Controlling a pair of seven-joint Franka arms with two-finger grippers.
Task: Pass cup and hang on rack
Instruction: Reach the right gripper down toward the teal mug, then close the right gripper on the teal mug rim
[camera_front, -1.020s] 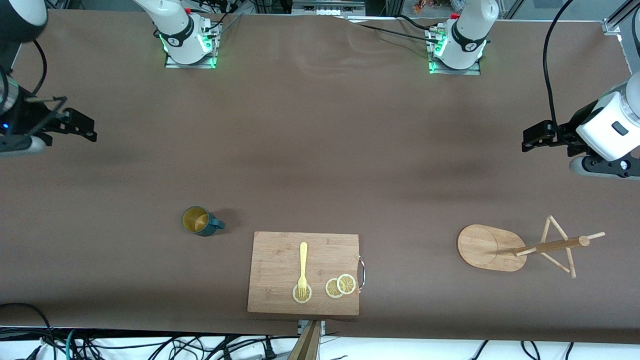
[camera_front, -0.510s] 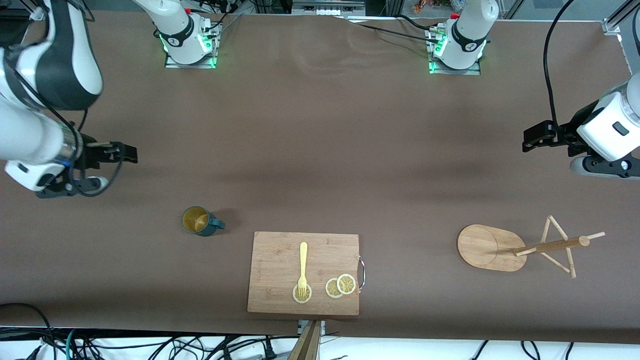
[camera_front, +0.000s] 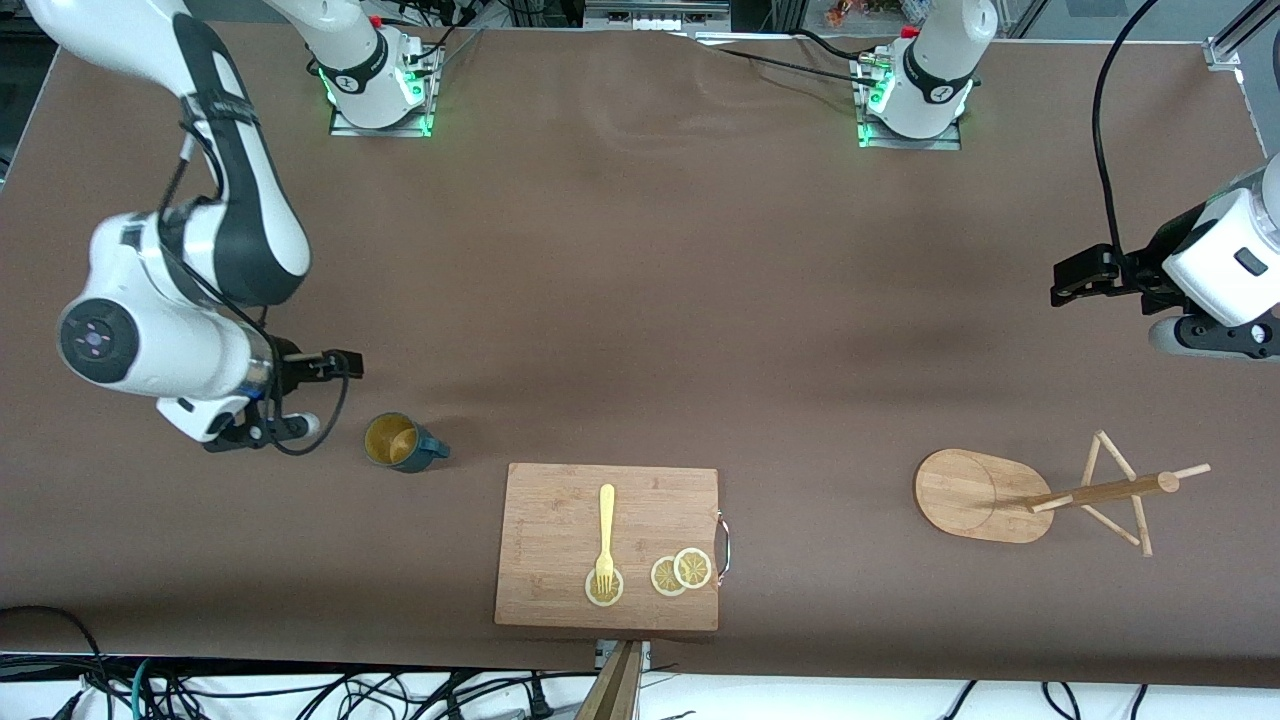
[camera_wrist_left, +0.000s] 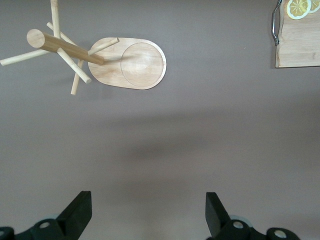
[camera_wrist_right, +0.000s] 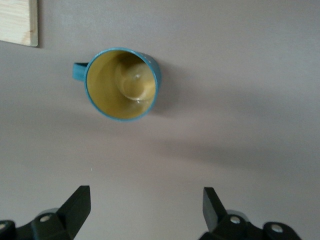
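A brown cloth covers the surface (camera_front: 640, 300), with tangled cables along the frame's lower edge. The cup (camera_front: 400, 442) stands upright at lower left, beside the cutting board (camera_front: 607, 546) with fork (camera_front: 605, 540) and lemon slices (camera_front: 681, 571); the rack (camera_front: 1040, 495) stands at lower right. The right gripper (camera_front: 340, 365) hangs over bare cloth just beside the cup with jaws wide, and the left gripper (camera_front: 1075, 275) waits at the frame's right edge, jaws wide too

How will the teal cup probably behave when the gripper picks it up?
The cup looks rigid and glossy, so it may slip between the fingers. It stands upright and empty, so it is probably light and might tip if nudged. Its handle could make it swing off-centre.
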